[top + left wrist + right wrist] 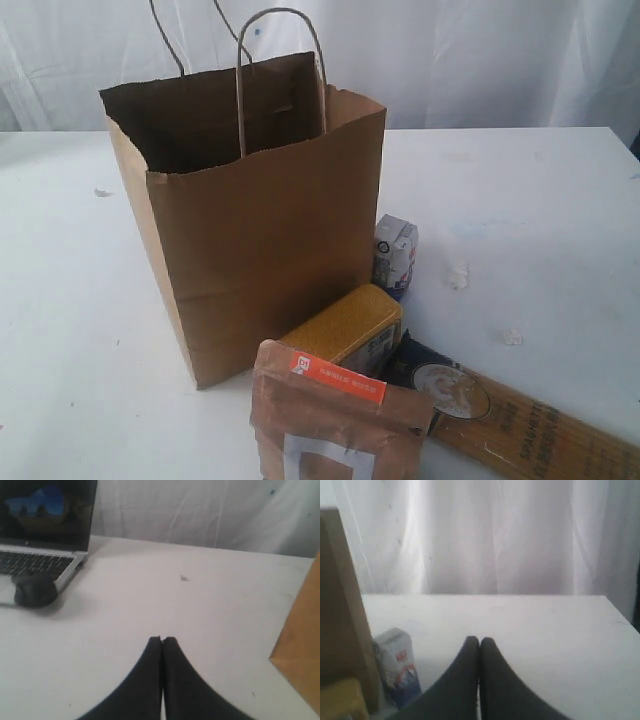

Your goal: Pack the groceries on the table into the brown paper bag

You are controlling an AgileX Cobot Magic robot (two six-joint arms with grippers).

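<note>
The brown paper bag [250, 210] stands open and upright on the white table [520, 210]. Groceries cluster at its front right: a small white-blue carton [396, 253], a yellow-grain box [345, 328] lying flat, a brown pouch with orange label [335, 420], a dark pull-tab can [448, 385] and a long spaghetti pack [545, 435]. Neither arm shows in the exterior view. My left gripper [162, 639] is shut and empty over bare table, the bag's corner [300, 650] beside it. My right gripper [480, 640] is shut and empty, with the carton [397, 672] and the bag [342, 610] close by.
A laptop [42, 530] and a dark mouse [35, 590] sit on the table in the left wrist view. White curtains [495, 535] hang behind the table. Small scuffs [458, 275] mark the tabletop right of the carton.
</note>
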